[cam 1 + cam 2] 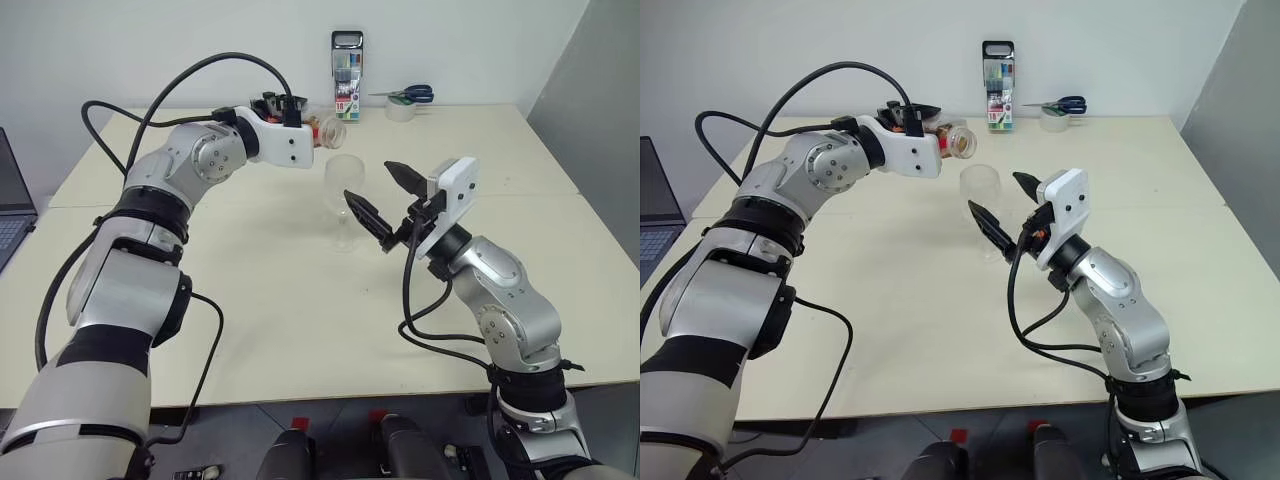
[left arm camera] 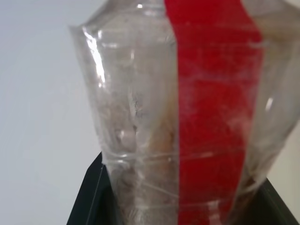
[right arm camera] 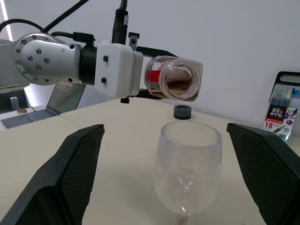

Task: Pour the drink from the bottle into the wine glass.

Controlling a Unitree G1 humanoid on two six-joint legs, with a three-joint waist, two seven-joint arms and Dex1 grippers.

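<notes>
i see my left pincer (image 3: 140, 75) pinching the bottle (image 3: 173, 78), tipped on its side above the wine glass (image 3: 187, 161), mouth open toward me and a little drink (image 3: 176, 85) inside. the glass stands on the bench (image 1: 250, 300) between my right pincer's (image 1: 385, 200) spread fingers. a dark cap (image 3: 183, 112) lies at the glass's twelve o'clock.

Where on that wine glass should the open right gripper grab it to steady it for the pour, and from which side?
Probably the lower bowl of the wine glass, approached level from the robot's side. The right gripper already faces it with its jaws open to either side of the bowl. This keeps the rim free for the bottle, which the left gripper holds tipped above it.
</notes>
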